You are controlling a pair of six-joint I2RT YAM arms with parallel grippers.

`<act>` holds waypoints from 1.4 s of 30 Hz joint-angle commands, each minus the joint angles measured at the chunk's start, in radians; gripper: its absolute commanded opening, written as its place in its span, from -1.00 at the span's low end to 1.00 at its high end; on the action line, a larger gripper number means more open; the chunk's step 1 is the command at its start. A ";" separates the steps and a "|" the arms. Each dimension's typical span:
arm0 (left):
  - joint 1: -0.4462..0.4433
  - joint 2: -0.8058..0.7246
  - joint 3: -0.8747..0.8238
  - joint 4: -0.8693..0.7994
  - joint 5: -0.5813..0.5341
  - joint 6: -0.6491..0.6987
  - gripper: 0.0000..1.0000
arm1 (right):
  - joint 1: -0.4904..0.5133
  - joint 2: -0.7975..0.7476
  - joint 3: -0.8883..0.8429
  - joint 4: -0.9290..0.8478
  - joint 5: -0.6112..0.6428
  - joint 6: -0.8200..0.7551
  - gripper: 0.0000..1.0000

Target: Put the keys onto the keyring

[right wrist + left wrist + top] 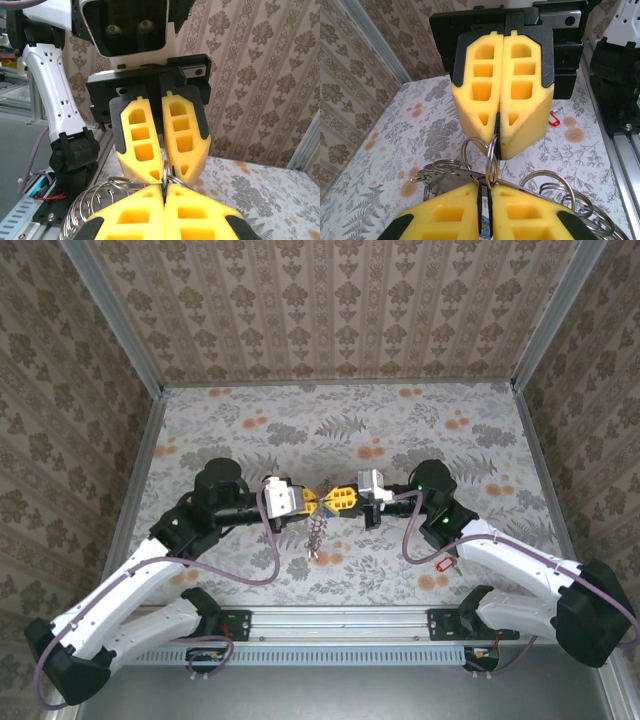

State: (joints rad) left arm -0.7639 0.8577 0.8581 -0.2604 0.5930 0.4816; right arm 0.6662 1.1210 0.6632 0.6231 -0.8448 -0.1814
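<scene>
Floral table [480,440] below; keyring [316,530] hangs vertically, long axis downward.

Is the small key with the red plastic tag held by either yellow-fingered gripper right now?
No, that red-tagged key lies loose on the flowered table beside the right arm.

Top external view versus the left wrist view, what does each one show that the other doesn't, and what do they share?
Top external: the left arm and right arm whole, and the keyring dangling as a strand under where they meet. Left wrist: close up, one ring standing upright, pinched between the left fingers below and the right fingers above. Shared: the red key lying on the table, apart from both.
</scene>
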 commanded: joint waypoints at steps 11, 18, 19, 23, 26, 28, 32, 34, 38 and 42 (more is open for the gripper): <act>-0.004 0.007 0.042 0.041 0.122 -0.023 -0.54 | 0.004 -0.019 0.013 -0.006 0.031 -0.066 -1.00; -0.006 0.020 0.046 0.049 0.128 -0.028 -0.65 | 0.005 -0.019 0.004 -0.006 0.032 -0.070 -1.00; -0.005 0.021 0.046 0.052 0.127 -0.029 -0.65 | 0.005 -0.020 0.002 -0.005 0.036 -0.071 -1.00; -0.008 0.020 0.044 0.062 0.135 -0.033 -0.55 | 0.005 -0.022 -0.010 0.002 0.068 -0.072 -1.00; -0.008 0.016 0.036 0.064 0.139 -0.035 -0.51 | 0.005 -0.030 -0.024 0.016 0.096 -0.073 -1.00; -0.009 0.012 0.028 0.069 0.140 -0.035 -0.49 | 0.006 -0.033 -0.028 0.017 0.101 -0.073 -1.00; -0.012 0.001 0.013 0.091 0.133 -0.044 -0.48 | 0.005 -0.035 -0.043 0.032 0.120 -0.068 -1.00; -0.012 0.000 0.009 0.093 0.124 -0.046 -0.52 | 0.005 -0.035 -0.042 0.035 0.120 -0.067 -1.00; -0.013 0.007 0.013 0.081 0.118 -0.037 -0.63 | 0.005 -0.032 -0.045 0.073 0.113 -0.041 -1.00; -0.011 -0.001 0.000 0.076 0.088 -0.030 -0.41 | 0.005 -0.034 -0.045 0.086 0.112 -0.032 -1.00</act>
State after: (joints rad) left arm -0.7692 0.8753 0.8593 -0.1928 0.6800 0.4522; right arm 0.6701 1.1049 0.6193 0.6304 -0.7544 -0.2310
